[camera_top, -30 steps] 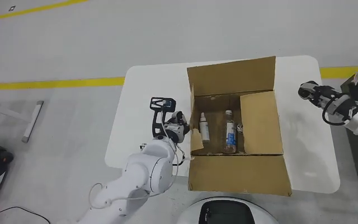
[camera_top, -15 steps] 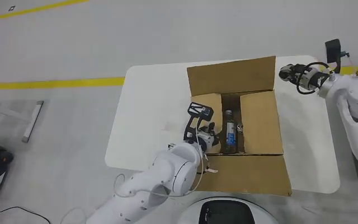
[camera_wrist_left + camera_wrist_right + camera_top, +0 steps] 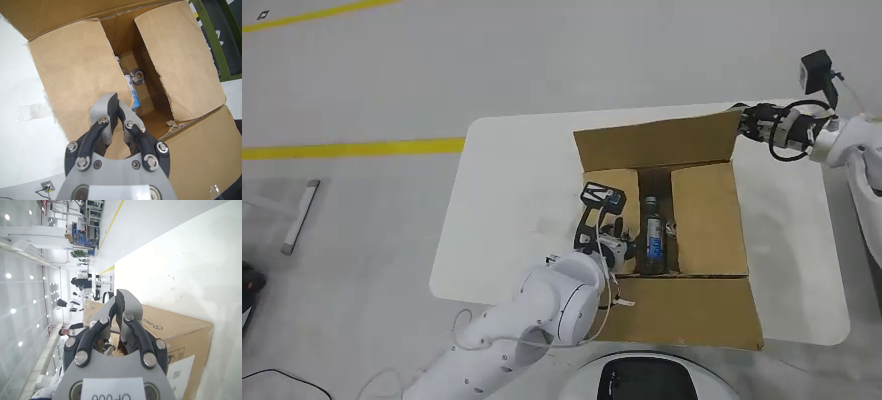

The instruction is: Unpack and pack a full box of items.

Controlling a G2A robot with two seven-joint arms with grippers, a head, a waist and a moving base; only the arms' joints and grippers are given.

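Note:
An open cardboard box point(image 3: 682, 305) stands on the white table point(image 3: 512, 200). Its left inner flap point(image 3: 617, 185) lies folded over the opening. My left gripper point(image 3: 617, 245) point(image 3: 116, 103) is slightly open on that flap point(image 3: 75, 72) near its inner edge. In the gap between the inner flaps lie a clear bottle with a blue label point(image 3: 653, 238) point(image 3: 133, 91) and a small metal ring piece point(image 3: 138, 75). My right gripper point(image 3: 742, 118) point(image 3: 119, 298) is shut at the right corner of the far outer flap point(image 3: 657, 140) point(image 3: 179, 328), touching the cardboard.
The right inner flap point(image 3: 707, 220) point(image 3: 179, 62) covers the box's right half. The front outer flap point(image 3: 189, 151) hangs out toward the table's near edge. Bare table lies left of the box, with a narrower strip point(image 3: 802, 250) to its right.
The left inner flap has folded down over the opening and hidden a white bottle, with my left gripper following over it. My right arm swung from the table's right side to the far flap's corner.

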